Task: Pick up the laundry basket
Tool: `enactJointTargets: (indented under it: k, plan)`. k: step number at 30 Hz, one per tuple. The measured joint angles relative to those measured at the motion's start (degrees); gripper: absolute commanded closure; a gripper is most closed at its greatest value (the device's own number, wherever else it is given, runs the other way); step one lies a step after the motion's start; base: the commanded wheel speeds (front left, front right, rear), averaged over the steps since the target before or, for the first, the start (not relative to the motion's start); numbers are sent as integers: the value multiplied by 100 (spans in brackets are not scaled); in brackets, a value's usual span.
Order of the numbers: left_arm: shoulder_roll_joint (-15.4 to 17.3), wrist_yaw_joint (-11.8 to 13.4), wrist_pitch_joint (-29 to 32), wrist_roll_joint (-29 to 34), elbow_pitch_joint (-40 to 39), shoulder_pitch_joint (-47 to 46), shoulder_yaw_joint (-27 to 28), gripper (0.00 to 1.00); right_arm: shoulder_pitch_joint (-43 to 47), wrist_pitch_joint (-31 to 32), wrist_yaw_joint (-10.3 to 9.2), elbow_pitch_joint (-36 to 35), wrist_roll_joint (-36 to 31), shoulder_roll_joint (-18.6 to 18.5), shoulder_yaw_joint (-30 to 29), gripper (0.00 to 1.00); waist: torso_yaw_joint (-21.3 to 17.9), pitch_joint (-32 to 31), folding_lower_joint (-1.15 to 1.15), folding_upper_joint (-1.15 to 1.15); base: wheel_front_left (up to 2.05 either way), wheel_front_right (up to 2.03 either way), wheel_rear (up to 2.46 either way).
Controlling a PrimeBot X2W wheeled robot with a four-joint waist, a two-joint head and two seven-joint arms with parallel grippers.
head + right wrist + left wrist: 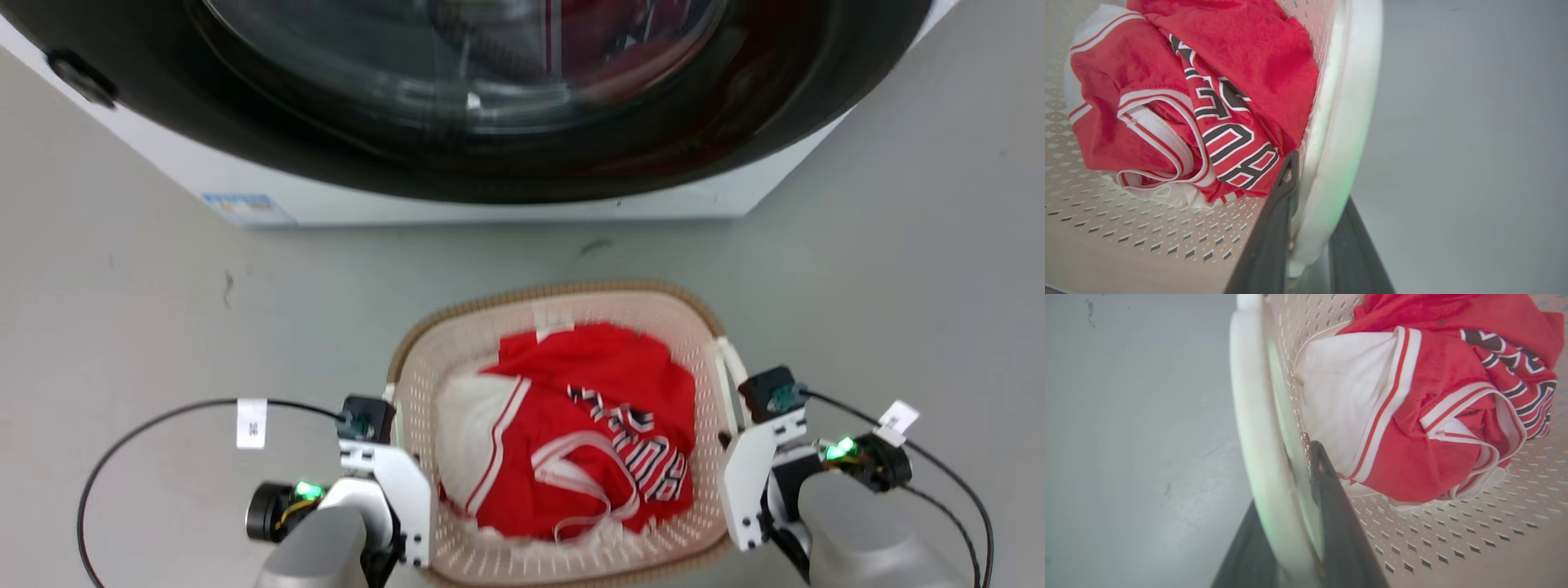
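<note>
The laundry basket [457, 347] is seen low in the middle of the head view, over the grey floor [122, 327] and just in front of the washing machine [506, 208]; whether its base is touching the floor cannot be told. A crumpled red garment [588, 384] with white trim and dark lettering is heaped inside it; bare perforated wall is left showing along the near side. The left handle [1249, 416] of the basket is straddled by the left gripper [1286, 486]; one dark finger [1331, 514] is set inside the wall, beside the white part of the garment, the other is set outside, and the jaws are drawn narrow upon the white loop between them. The right handle [1355, 122] is held in the same way by the right gripper [1321, 183]; its inner finger [1274, 228] is laid against the lettered cloth, and the jaws are closed narrow on the loop. A black cable [294, 403] with a white tag is looped out from each wrist above the floor; beyond, red cloth is reflected in the glass of the machine's dark round door [286, 122].
</note>
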Motion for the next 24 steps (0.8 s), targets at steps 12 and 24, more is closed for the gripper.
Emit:
enactJointTargets:
  k: [12,24]
  plan:
    - [111,4,824,-803,-348,687,-519,100,542,733,-10,-190,827,-82,878,100,-49,-1349,-1,0,0,0,0]
    - [404,4,1655,-1715,-801,1321,-1279,100,1008,1594,-22,-556,1748,-276,1829,100,23,-2439,-1,0,0,0,0]
